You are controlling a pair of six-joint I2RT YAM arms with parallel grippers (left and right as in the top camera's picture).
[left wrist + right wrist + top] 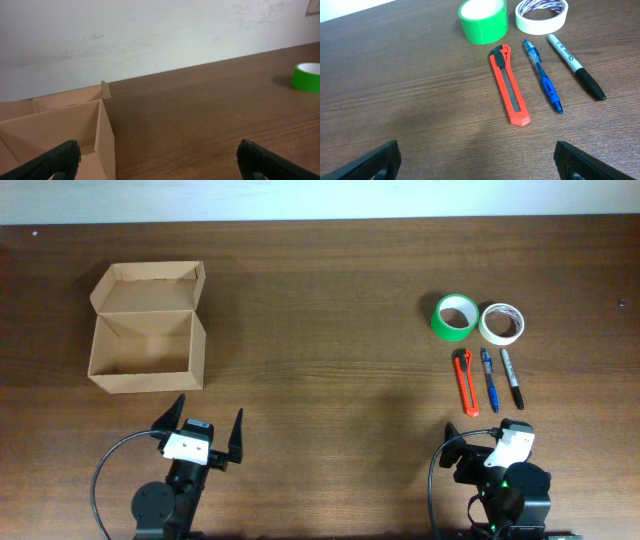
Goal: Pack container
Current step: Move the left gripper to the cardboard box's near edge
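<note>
Overhead, the container (145,381) is sitting open (flap folded back) while the left gripper (208,427) and right gripper (475,152) are both gaping wide, holding nothing.

You can read nothing outright here. The white tape roll (540,26), just right of the green tape roll (483,30), carries purple print around its inner core, but the letters are too small for you to make out. The black marker (577,67), further right of the green tape roll and toward the camera, has dark lettering along its grey barrel, equally illegible. The container (147,381), far left of the green tape roll, shows plain tan cardboard faces.
</note>
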